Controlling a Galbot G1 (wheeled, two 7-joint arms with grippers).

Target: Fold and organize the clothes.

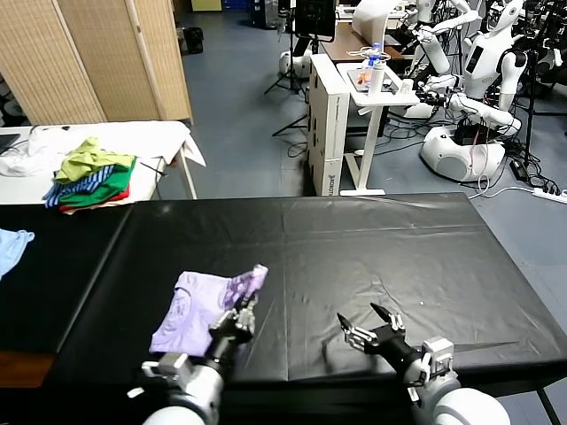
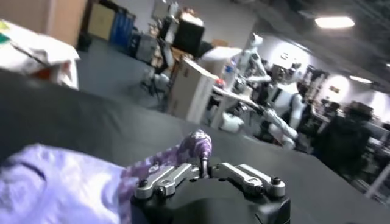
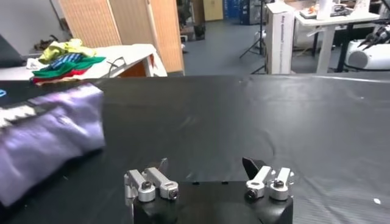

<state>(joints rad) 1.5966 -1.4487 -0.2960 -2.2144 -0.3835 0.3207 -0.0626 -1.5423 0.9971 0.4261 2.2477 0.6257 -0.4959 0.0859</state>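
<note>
Nearest, the left gripper (image 1: 239, 316) is seen at the T-shirt's (image 1: 205, 301) four-o'clock edge, grip unclear; only partly folded, it is still being worked, while the right gripper (image 1: 370, 329) is held wide open, empty.

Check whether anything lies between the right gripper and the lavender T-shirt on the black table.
Nothing visible does. The right gripper hangs open over bare black table, and only that bare surface lies between it and the lavender T-shirt. The left gripper sits at the shirt's near right edge, on the side facing the right gripper.
</note>
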